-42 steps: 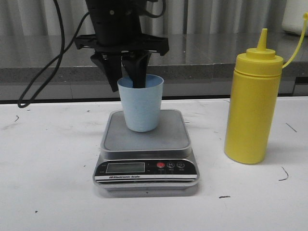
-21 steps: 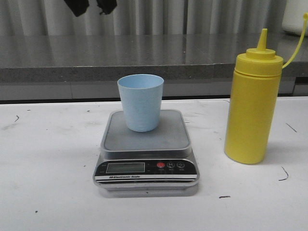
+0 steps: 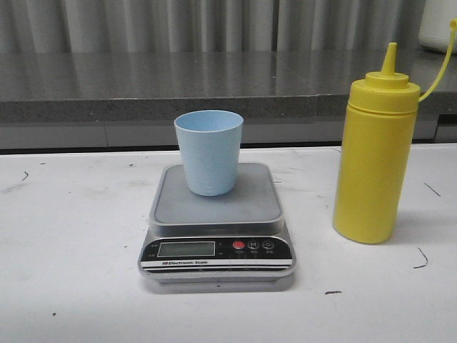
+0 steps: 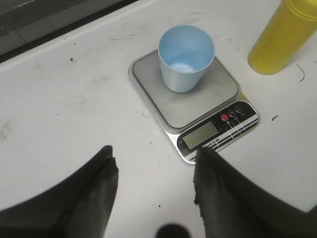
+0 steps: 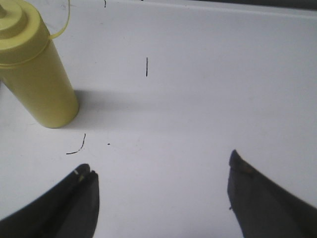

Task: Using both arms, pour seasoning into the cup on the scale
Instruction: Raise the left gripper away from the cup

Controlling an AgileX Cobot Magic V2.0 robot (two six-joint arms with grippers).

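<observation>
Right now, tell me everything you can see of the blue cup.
The cup is a small pale blue tumbler, tapered toward its base, plain, no handle, plastic by its look. It stands upright and open-topped on the platform of the scale, toward its back edge. The left wrist view shows its inside empty. Only the platform touches it; no gripper holds it.

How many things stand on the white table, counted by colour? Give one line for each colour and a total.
Yellow: 1, the squeeze bottle
Pale blue: 1, the cup
Silver-grey with a black front panel: 1, the scale, with the cup standing on it
Total: 3
</observation>
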